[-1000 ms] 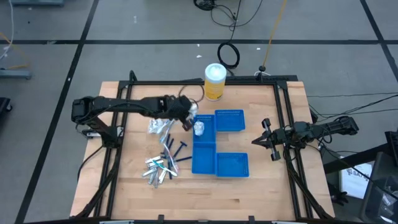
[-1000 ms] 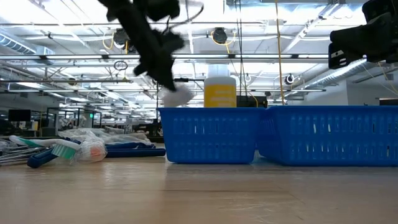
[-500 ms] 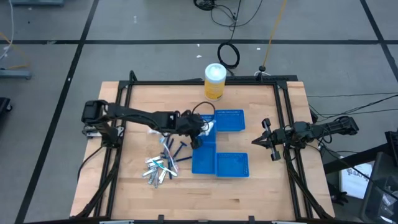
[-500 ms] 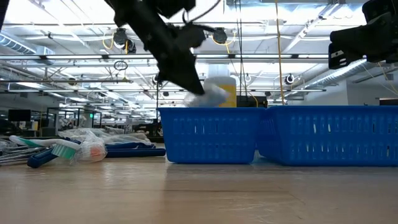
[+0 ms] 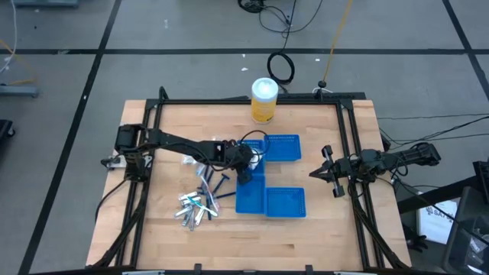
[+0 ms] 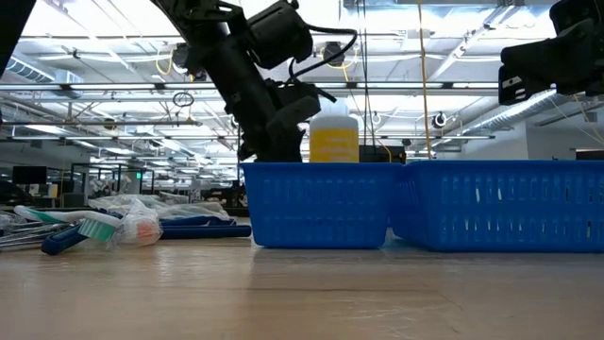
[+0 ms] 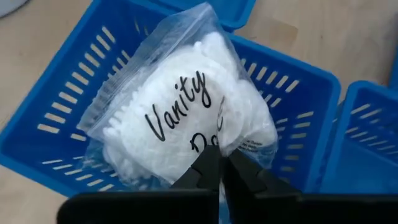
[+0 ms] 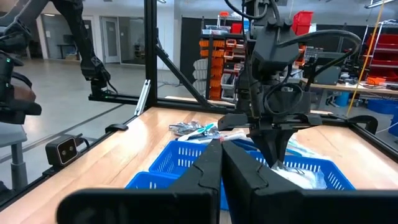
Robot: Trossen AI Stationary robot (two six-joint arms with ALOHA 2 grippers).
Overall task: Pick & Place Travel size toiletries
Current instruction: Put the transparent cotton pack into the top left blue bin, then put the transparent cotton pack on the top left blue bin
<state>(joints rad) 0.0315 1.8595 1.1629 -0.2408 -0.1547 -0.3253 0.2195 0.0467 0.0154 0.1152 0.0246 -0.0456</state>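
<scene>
My left gripper (image 5: pixel 246 168) reaches from the table's left over the back-left one of four blue mesh trays. It is shut on a clear zip packet of white pads (image 7: pixel 180 106) marked "Vanity". In the low view the gripper (image 6: pixel 279 149) dips behind the tray's wall (image 6: pixel 321 203), which hides the packet. Other travel size toiletries lie loose on the wood left of the tray: toothbrushes, tubes and blue sticks (image 5: pixel 197 205), and clear packets (image 5: pixel 191 159). My right gripper (image 5: pixel 313 174) waits shut at the table's right. My left gripper pinches the packet's edge below the lettering (image 7: pixel 205 142) between its two fingertips (image 7: pixel 210 163). The fingers slant down from the table's left. The packet spreads out ahead of them inside the tray compartment (image 7: pixel 292 68); whether it rests on the tray floor, I cannot tell.
A tall yellow canister with a white lid (image 5: pixel 263 99) stands at the table's far edge behind the trays. Three more blue trays stand by the back-left one. A black frame (image 5: pixel 351 153) rims the table. Bare wood lies along the near edge.
My left gripper has gone down and toward the table's right edge, still shut on the packet. The packet, which hung in the air just above the left end of the tray's rim, has sunk into the compartment and behind its wall in the low view.
</scene>
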